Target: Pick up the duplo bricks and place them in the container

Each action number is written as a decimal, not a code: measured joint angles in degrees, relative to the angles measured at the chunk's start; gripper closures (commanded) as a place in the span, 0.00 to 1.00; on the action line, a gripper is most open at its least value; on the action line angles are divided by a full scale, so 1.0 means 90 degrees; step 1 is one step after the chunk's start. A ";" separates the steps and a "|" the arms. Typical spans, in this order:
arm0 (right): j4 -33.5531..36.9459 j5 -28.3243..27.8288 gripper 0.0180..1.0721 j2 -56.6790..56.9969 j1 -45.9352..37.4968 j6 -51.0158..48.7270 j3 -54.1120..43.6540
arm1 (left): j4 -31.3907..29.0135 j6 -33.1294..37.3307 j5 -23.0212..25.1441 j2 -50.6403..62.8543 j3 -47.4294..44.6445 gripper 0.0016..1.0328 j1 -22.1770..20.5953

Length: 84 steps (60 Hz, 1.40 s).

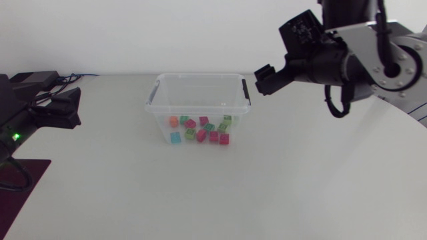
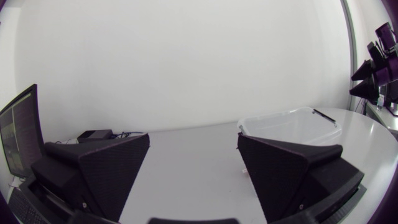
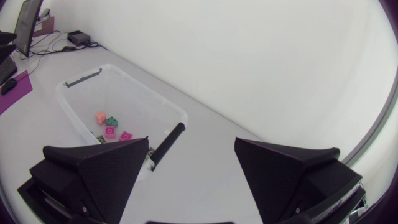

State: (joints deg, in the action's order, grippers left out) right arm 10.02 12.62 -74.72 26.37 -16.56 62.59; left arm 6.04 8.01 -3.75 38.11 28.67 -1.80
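A clear plastic container [image 1: 200, 77] stands mid-table, with several duplo bricks [image 1: 200, 130] in pink, green, orange and teal lying on its floor. My right gripper [image 1: 262, 81] hangs above the table just right of the container's black-handled end. It is open with nothing between its fingers [image 3: 99, 174]. From the right wrist, the container [image 3: 146, 90] lies ahead with an orange brick [image 3: 100, 116] and pink bricks [image 3: 126, 135] inside. My left gripper [image 1: 63, 107] hangs above the table's left edge, open and empty [image 2: 194, 174], with the container [image 2: 289, 121] far ahead of it.
A black box with cables [image 1: 40, 79] sits at the back left corner. A dark purple mat [image 1: 20, 193] lies at the front left edge. White tabletop [image 1: 267, 193] stretches in front of the container and to its right.
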 measured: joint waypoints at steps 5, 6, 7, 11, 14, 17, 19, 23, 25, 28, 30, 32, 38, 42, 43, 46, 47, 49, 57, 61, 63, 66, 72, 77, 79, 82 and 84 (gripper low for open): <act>-0.0002 0.0036 0.05 0.0561 -0.0170 -0.0002 -0.0372 | -0.0002 0.0090 -0.0002 -0.0250 -0.0129 0.04 0.0100; -0.0058 0.0036 0.05 0.0736 -0.0240 -0.0002 -0.0493 | 0.0000 0.0119 0.0000 -0.0330 -0.0165 0.04 0.0131; -0.0085 0.0039 0.05 0.0843 -0.0282 -0.0002 -0.0563 | 0.0000 0.0119 0.0000 -0.0369 -0.0189 0.04 0.0155; -0.0151 0.0039 0.05 0.1265 -0.0500 -0.0019 -0.0884 | 0.0000 0.0148 -0.0002 -0.0588 -0.0316 0.04 0.0253; -0.0163 0.0058 0.05 0.1554 -0.0656 -0.0022 -0.1132 | 0.0000 0.0182 -0.0002 -0.0729 -0.0427 0.04 0.0301; -0.0175 0.0070 0.05 0.1926 -0.0845 -0.0022 -0.1477 | 0.0000 0.0238 -0.0002 -0.0896 -0.0590 0.04 0.0357; -0.0187 0.0070 0.05 0.2171 -0.0991 -0.0022 -0.1702 | 0.0000 0.0267 -0.0002 -0.0991 -0.0687 0.04 0.0393; -0.0192 0.0073 0.05 0.2671 -0.1270 -0.0053 -0.2140 | 0.0002 0.0287 -0.0002 -0.1200 -0.0920 0.04 0.0420; -0.0202 0.0068 0.05 0.2878 -0.1389 -0.0075 -0.2314 | 0.0002 0.0289 0.0000 -0.1268 -0.1008 0.04 0.0427; -0.0243 0.0053 0.05 0.3126 -0.1518 -0.0138 -0.2526 | 0.0002 0.0304 -0.0002 -0.1358 -0.1120 0.04 0.0444; -0.0265 0.0015 0.05 0.3310 -0.1608 -0.0182 -0.2681 | 0.0005 0.0304 -0.0002 -0.1426 -0.1190 0.04 0.0447; -0.0282 -0.0061 0.05 0.3531 -0.1724 -0.0216 -0.2866 | 0.0005 0.0306 0.0000 -0.1532 -0.1277 0.04 0.0447; -0.0282 -0.0236 0.05 0.4099 -0.2028 -0.0267 -0.3269 | 0.0010 0.0342 -0.0002 -0.1875 -0.1513 0.04 0.0447; -0.0282 -0.0257 0.05 0.4464 -0.2149 -0.0318 -0.3497 | 0.0029 0.0406 0.0000 -0.2106 -0.1632 0.04 0.0447; -0.0282 -0.0257 0.05 0.4617 -0.2191 -0.0338 -0.3602 | 0.0032 0.0430 -0.0002 -0.2181 -0.1668 0.04 0.0447; -0.0284 -0.0272 0.05 0.4850 -0.2249 -0.0355 -0.3776 | 0.0056 0.0449 -0.0002 -0.2300 -0.1758 0.04 0.0452; -0.0287 -0.0279 0.05 0.4937 -0.2276 -0.0355 -0.3852 | 0.0053 0.0449 -0.0002 -0.2331 -0.1785 0.04 0.0452; -0.0284 -0.0316 0.05 0.5105 -0.2317 -0.0352 -0.4000 | 0.0051 0.0447 0.0000 -0.2390 -0.1851 0.04 0.0452; -0.0350 -0.0503 0.05 0.5637 -0.2416 -0.0185 -0.4483 | 0.0000 0.0410 0.0027 -0.2662 -0.2047 0.05 0.0449; -0.0449 -0.0576 0.05 0.5870 -0.2460 -0.0036 -0.4694 | -0.0027 0.0333 0.0046 -0.2803 -0.2120 0.05 0.0447; -0.0481 -0.0612 0.05 0.5991 -0.2480 0.0039 -0.4799 | -0.0056 0.0272 0.0051 -0.2880 -0.2164 0.05 0.0444; -0.0503 -0.0665 0.05 0.6164 -0.2506 0.0148 -0.4942 | -0.0114 0.0228 0.0078 -0.2965 -0.2220 0.05 0.0442; -0.0619 -0.0789 0.05 0.6523 -0.2574 0.0389 -0.5268 | -0.0223 0.0073 0.0134 -0.3181 -0.2385 0.06 0.0430; -0.0668 -0.0916 0.05 0.6863 -0.2640 0.0634 -0.5564 | -0.0335 -0.0085 0.0214 -0.3381 -0.2511 0.06 0.0376; -0.0695 -0.0950 0.05 0.6994 -0.2662 0.0719 -0.5680 | -0.0355 -0.0117 0.0219 -0.3449 -0.2548 0.06 0.0357; -0.0755 -0.1020 0.05 0.7184 -0.2701 0.0857 -0.5855 | -0.0374 -0.0223 0.0221 -0.3558 -0.2618 0.06 0.0347; -0.0787 -0.1073 0.05 0.7310 -0.2720 0.0957 -0.5974 | -0.0408 -0.0282 0.0245 -0.3648 -0.2679 0.06 0.0340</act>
State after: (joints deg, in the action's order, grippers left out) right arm 2.94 2.96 -8.93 1.89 -7.95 8.82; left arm 2.37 5.48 -1.54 5.28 4.56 1.26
